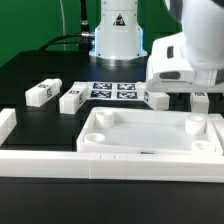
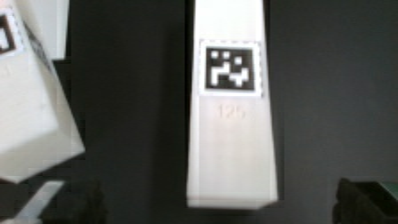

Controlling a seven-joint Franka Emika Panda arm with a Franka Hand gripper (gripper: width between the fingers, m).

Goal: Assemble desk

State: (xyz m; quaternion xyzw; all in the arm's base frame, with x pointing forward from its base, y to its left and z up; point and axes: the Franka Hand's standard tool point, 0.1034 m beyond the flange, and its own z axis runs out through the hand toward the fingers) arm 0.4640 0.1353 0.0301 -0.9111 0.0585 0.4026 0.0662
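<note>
Reaching for a leg: the gripper (image 2: 208, 202) hangs over one leg (image 2: 235, 120) with its jaws spread wide. One dark fingertip (image 2: 45, 205) shows on each side of the leg's near end, with a gap on both sides; nothing is grasped. The leg lies flat on the black table (image 2: 134, 60), its tag (image 2: 228, 68) facing up.

Step, by my reading: pick-up of a leg, early in the assembly. The tabletop (image 1: 120, 148) lies in the foreground of the exterior view, hollow side up, just behind the low wall (image 1: 60, 166). No leg is fitted in it that I can see. A second leg (image 1: 42, 92) and a third leg (image 1: 75, 98) lie loose toward the exterior view's left, beside the marker board (image 1: 115, 90) and well apart from the gripper.

Next move calls for a straight descent until the fingertips flank the leg's long sides, then closing across its narrow width. The leg looks roughly centred between the fingers, so little sideways correction seems needed.

Hard to make out:
- Exterior view: the arm's white body covers the fingertips and most of the target leg, so height above the table cannot be judged.
- Wrist view: blurred. A white piece (image 2: 32, 110) beside the leg is cut off at the frame edge; it is probably the fourth leg, but that is not certain.
- The target leg's far end runs out of frame.
</note>
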